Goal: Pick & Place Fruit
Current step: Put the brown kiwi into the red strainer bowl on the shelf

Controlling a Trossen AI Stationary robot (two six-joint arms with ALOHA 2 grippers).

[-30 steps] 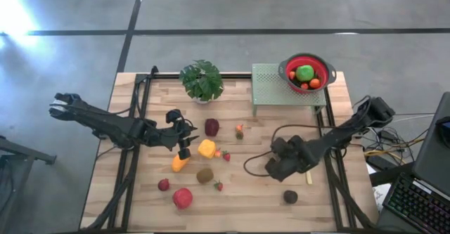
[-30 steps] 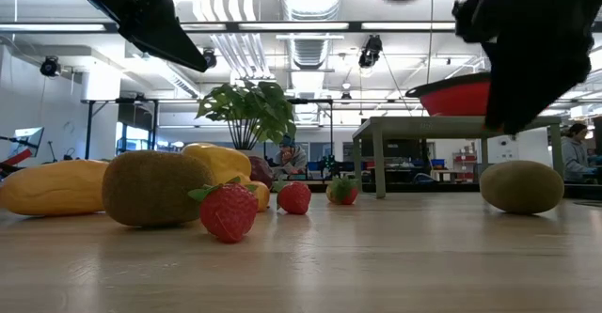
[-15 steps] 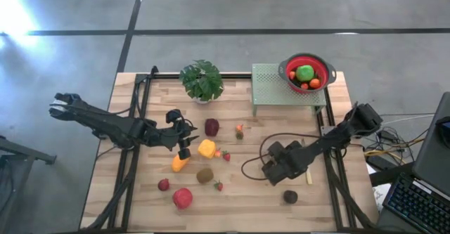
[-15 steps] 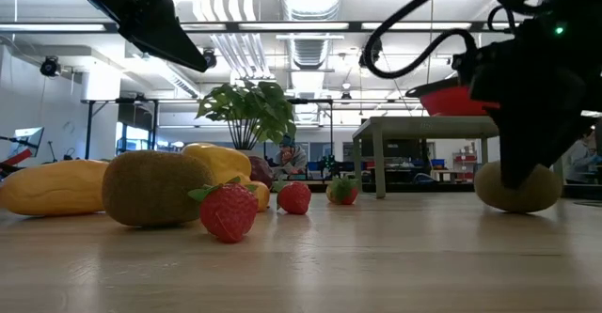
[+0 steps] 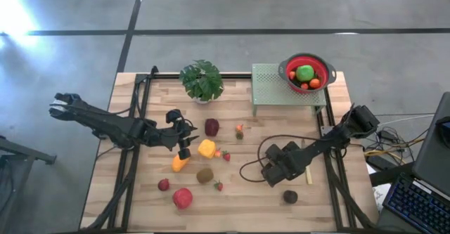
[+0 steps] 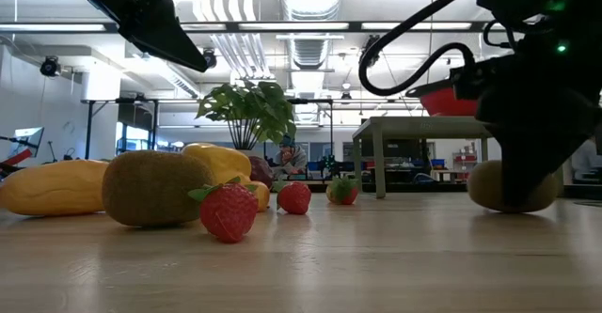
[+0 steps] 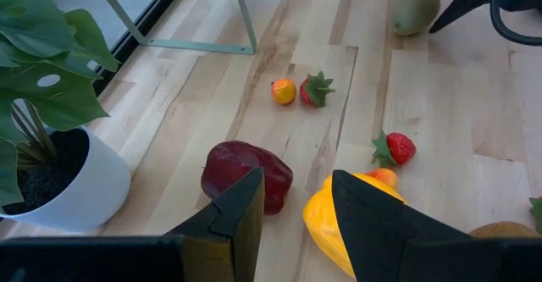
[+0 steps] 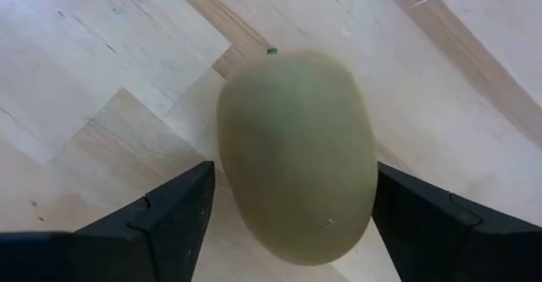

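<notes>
Pale wooden counter [image 5: 239, 192]: right claw [image 8: 284, 261] spread open, straddling brown oval kiwi [image 8: 296, 151] at five o'clock, not yet gripped. Left claw [image 7: 296, 210] partly open, empty, over yellow pepper-like fruit [image 5: 206, 148]. Few fruits already in red colander [image 5: 323, 67] at one o'clock; most left.

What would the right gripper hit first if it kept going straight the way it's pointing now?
Most likely the brown kiwi: the right gripper points down at it, an open finger on either side. Under the kiwi lies only the wooden table.
</notes>
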